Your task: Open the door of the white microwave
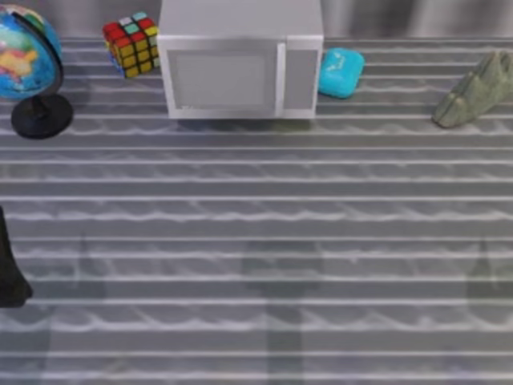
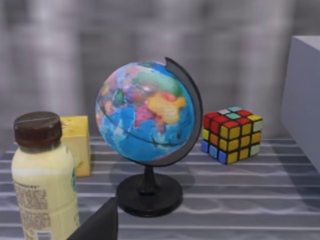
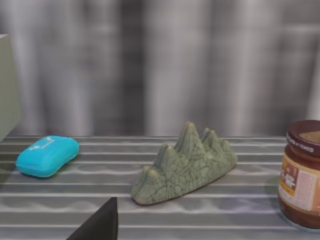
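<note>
The white microwave [image 1: 240,56] stands at the back centre of the table, and its side also shows in the left wrist view [image 2: 302,95]. Its door [image 1: 224,80] is closed flat, with the pale handle strip [image 1: 280,79] beside the plain control panel [image 1: 300,79]. My left arm [image 1: 10,277] sits at the table's left edge, far from the microwave. One dark finger [image 2: 102,225] shows there with nothing against it. My right arm is out of the top view. Its wrist view shows one finger [image 3: 102,225], also with nothing against it.
A globe [image 1: 28,56] and a colour cube [image 1: 132,44] stand left of the microwave. A blue soap box [image 1: 341,72] and a green rock ornament [image 1: 473,90] lie to its right. A capped bottle [image 2: 42,180] and a brown jar [image 3: 302,172] stand nearer the arms, with a yellow box behind the bottle.
</note>
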### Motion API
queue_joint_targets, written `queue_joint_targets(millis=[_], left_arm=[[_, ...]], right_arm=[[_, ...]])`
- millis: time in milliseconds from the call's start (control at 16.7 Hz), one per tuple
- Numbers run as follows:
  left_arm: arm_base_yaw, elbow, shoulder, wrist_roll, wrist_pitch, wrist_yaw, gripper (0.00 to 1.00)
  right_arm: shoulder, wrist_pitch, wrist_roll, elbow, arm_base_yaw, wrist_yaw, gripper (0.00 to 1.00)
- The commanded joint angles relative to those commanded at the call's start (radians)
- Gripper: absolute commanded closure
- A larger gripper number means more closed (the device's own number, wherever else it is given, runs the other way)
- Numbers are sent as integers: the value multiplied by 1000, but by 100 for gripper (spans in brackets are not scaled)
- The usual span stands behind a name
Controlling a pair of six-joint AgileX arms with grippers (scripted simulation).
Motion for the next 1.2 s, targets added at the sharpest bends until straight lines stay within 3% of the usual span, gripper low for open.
queue_joint_targets(millis=[240, 480, 1200], left_arm=[[-14, 30, 30, -12, -9, -6, 0], [-88, 210, 219, -75, -71, -47, 0], [-466, 1220, 1444, -383, -478, -286, 0]], right_arm=[[0, 0, 0, 0, 0, 0, 0], [0, 0, 0, 0, 0, 0, 0], [0, 0, 0, 0, 0, 0, 0]])
